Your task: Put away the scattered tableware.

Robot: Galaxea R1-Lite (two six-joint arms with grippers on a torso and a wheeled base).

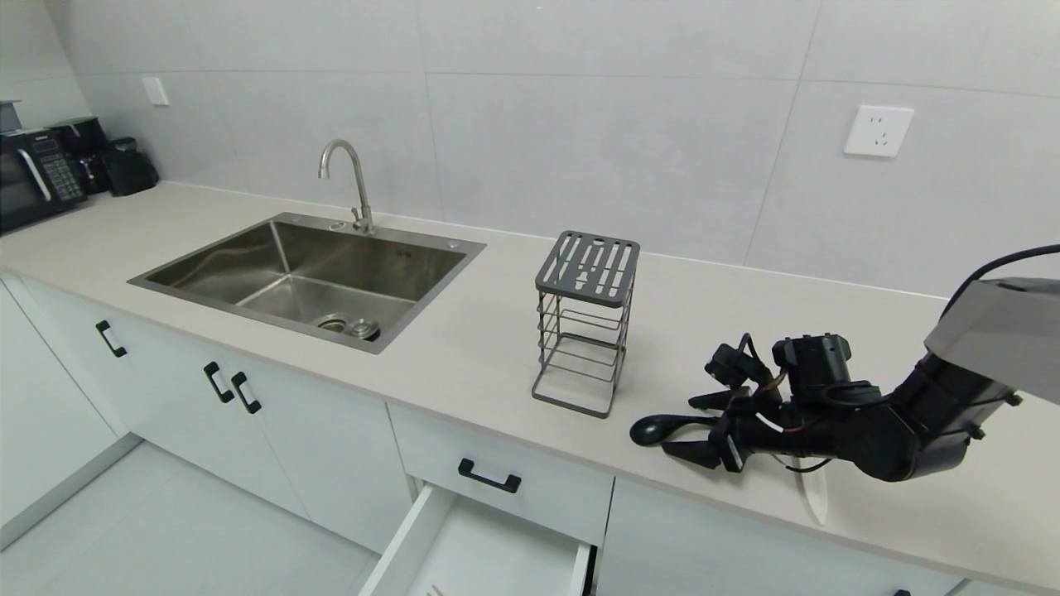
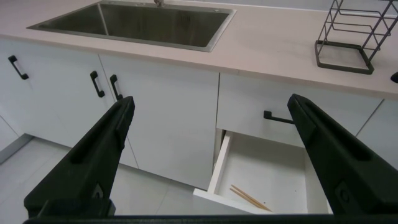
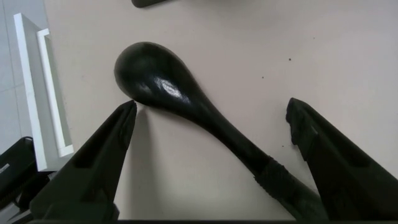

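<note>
black spoon (image 1: 654, 429) lying flat on the pale, smooth countertop (image 1: 464, 348), bowl pointing toward the grey wire rack (image 1: 586, 323). its handle runs back between the fingers of the right gripper (image 1: 697, 428), which stand spread on either side of it, holding nothing.

likely hazards: the spoon is low, glossy and rounded. fingers closing on its tapered neck could skid it along the counter or pinch it off-centre, so that it swings in the hold. a white-bladed knife (image 1: 816, 497) lies just beside, under the right arm and near the counter's front edge, and a careless sweep of the arm could push it off.

the open drawer (image 2: 261, 168), with chopsticks (image 2: 249, 197) already inside, sits below the counter. a weak hold would probably drop the spoon to the floor on the way. the left gripper (image 2: 211, 112), fingers wide and empty, hangs in front of the cabinets above that drawer and could crowd the drop.

setting: matt beige counter with a steel sink (image 1: 248, 257) and faucet (image 1: 352, 178), a grey tiled wall with a socket (image 1: 878, 130), a microwave (image 1: 33, 178) at the far left, and white cabinets with black handles.
</note>
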